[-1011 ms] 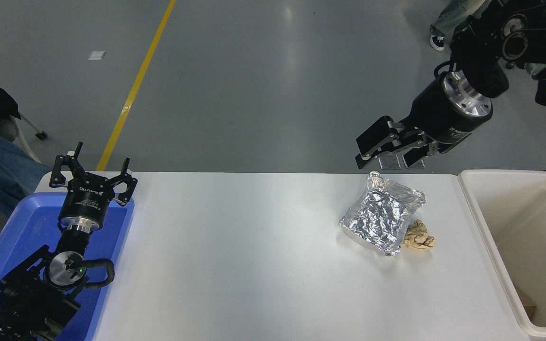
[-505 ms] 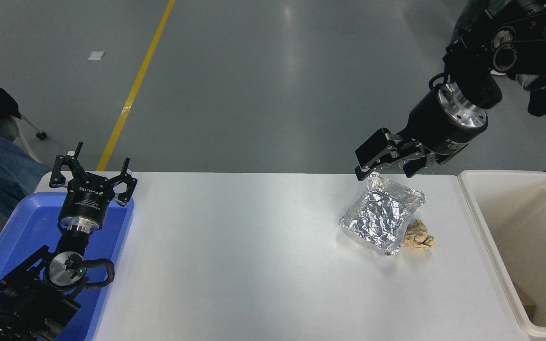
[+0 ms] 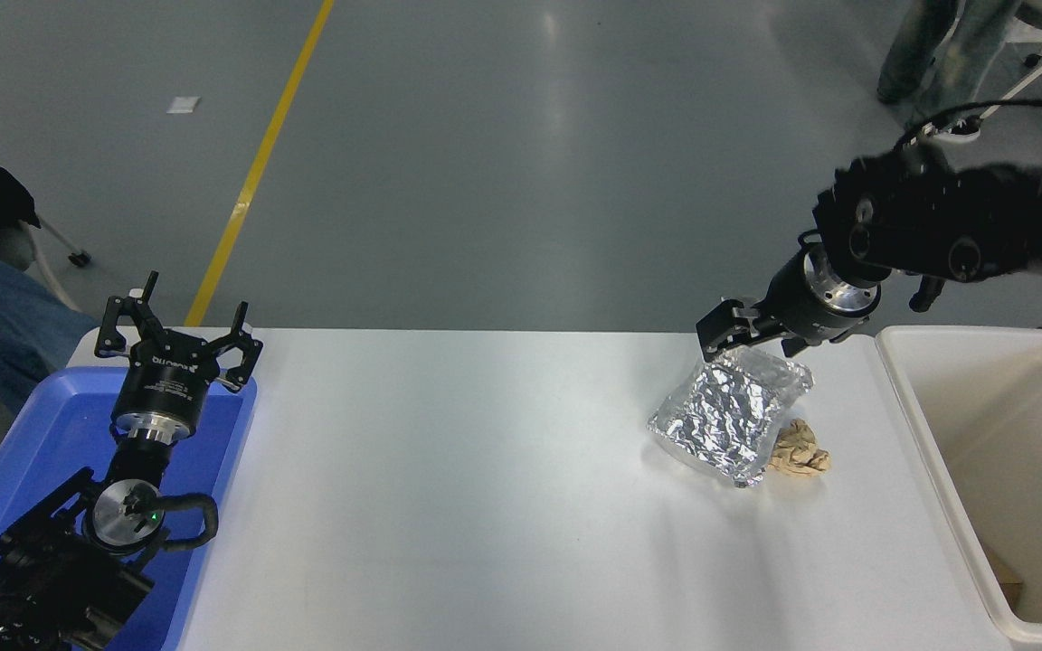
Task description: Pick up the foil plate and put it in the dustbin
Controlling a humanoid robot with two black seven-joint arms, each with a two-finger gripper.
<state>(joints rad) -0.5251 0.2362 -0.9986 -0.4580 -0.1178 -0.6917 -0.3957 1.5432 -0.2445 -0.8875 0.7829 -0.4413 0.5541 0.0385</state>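
The foil plate (image 3: 731,418), a crumpled shiny silver tray with a rolled rim, lies on the white surface (image 3: 485,506) toward its right side. It looks very light and thin. It will likely bend and crinkle if squeezed hard, and its shiny skin may slip a little. The rolled rim is the stiffest part, so the far edge of the rim looks like the best spot to pinch.

A small tan crumpled paper wad (image 3: 800,452) sits touching the plate's right near corner. A pinch at the far edge stays away from it.

The big cream-white plastic dustbin (image 3: 914,398) stands just beside the surface on the right, near the plate. Its mouth is wide and open at the top.

At the near left, the left black pincer (image 3: 179,336) is parked over a flat blue plastic tray (image 3: 23,452), with its fingers spread wide.

Farther back, the right black arm reaches in from the right edge and slopes down to the left. Its right pincer (image 3: 727,342) is still well above the surface, in line with the far rim of the plate in my view. Its fingers are wide open and do not grip the foil.

Beyond the surface is grey floor with a yellow line (image 3: 259,163). A person's legs (image 3: 923,45) stand at the far right.
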